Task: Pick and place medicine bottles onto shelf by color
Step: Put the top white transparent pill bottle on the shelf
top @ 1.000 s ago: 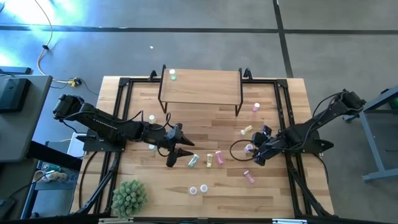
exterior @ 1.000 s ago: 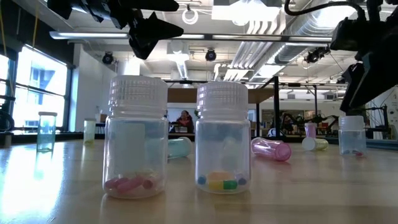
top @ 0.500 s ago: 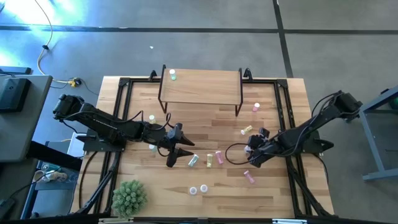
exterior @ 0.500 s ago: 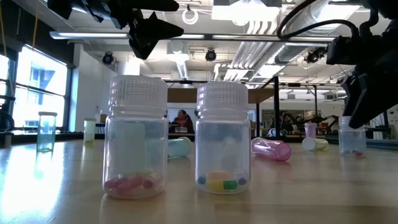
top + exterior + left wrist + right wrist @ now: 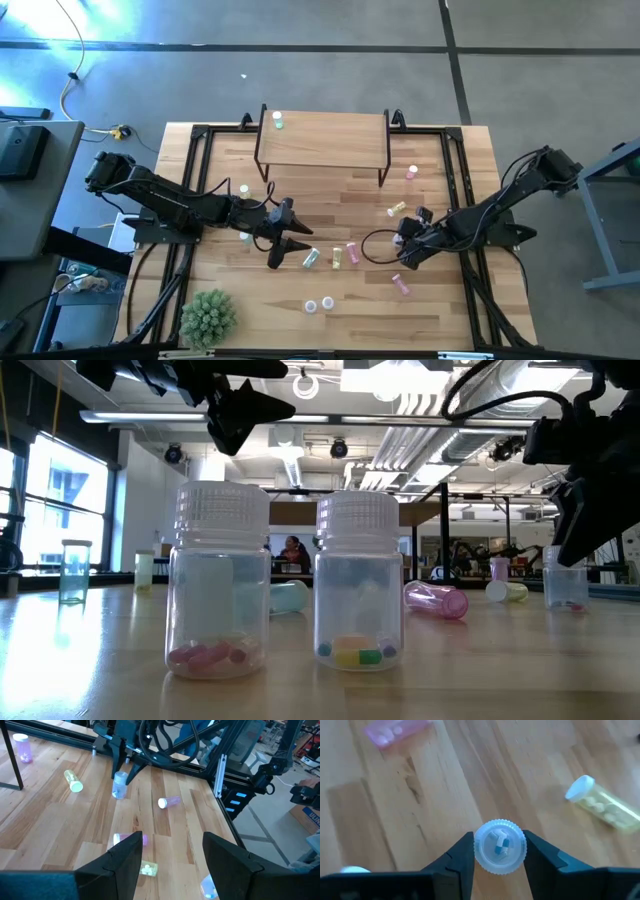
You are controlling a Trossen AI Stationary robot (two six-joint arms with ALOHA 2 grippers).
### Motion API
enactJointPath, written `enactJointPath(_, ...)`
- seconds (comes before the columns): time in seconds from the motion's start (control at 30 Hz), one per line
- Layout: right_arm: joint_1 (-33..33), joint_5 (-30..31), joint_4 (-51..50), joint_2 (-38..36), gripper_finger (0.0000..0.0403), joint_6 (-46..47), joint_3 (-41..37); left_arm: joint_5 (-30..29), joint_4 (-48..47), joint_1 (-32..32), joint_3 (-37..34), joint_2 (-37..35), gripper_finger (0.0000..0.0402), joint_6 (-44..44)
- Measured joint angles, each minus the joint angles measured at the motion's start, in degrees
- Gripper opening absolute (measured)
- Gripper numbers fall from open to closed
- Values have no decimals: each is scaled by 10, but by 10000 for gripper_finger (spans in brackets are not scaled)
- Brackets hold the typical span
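Wooden tabletop (image 5: 340, 200) fills my overhead view, on a grey concrete floor, and the shelf (image 5: 323, 138) stands at its far edge; I take this shelf as my landmark. On the shelf's left end I see one pale green bottle (image 5: 278, 121) standing upright.

My right gripper (image 5: 402, 240) is low over the table, in front of the shelf's right leg and well apart from it. From its wrist camera I look down on the white ribbed cap of a clear bottle with blue capsules (image 5: 499, 845). The two dark fingers (image 5: 461, 857) touch this cap on both sides, so the gripper is closed on the bottle, which stands upright on the wood.

Near it, a yellow bottle (image 5: 396, 209) lies on its side, a little closer to the shelf. A pink bottle (image 5: 401, 285) lies further from the shelf. One more pink bottle (image 5: 411, 172) stands just beside the shelf's right leg.

My left gripper (image 5: 297, 245) waits in front of the shelf's left half, above the table. Its fingers (image 5: 125, 860) stand wide apart and hold nothing.

Between the two grippers lie a green bottle (image 5: 311, 258), a yellow bottle (image 5: 338, 258) and a pink one (image 5: 352, 254). Two clear white-capped bottles (image 5: 319, 303) stand at the near side, far from the shelf, and a spiky green plant ball (image 5: 208, 317) sits at the near left corner
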Motion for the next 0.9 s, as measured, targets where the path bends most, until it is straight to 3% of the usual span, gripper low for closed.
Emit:
enactJointPath(0.33, -48, -35, 174, 0, 126, -18, 0, -6, 0, 13, 0, 0, 197, 12)
enactJointPath(0.6, -121, -66, 367, 0, 127, -130, 2, -7, 0, 50, 0, 0, 197, 12)
enactJointPath(0.77, -188, -66, 364, 0, 128, -199, 52, -7, -3, 58, 0, 0, 197, 12)
enactJointPath(0.9, -244, -66, 302, 0, 128, -255, 118, -7, -14, 59, 0, 0, 197, 12)
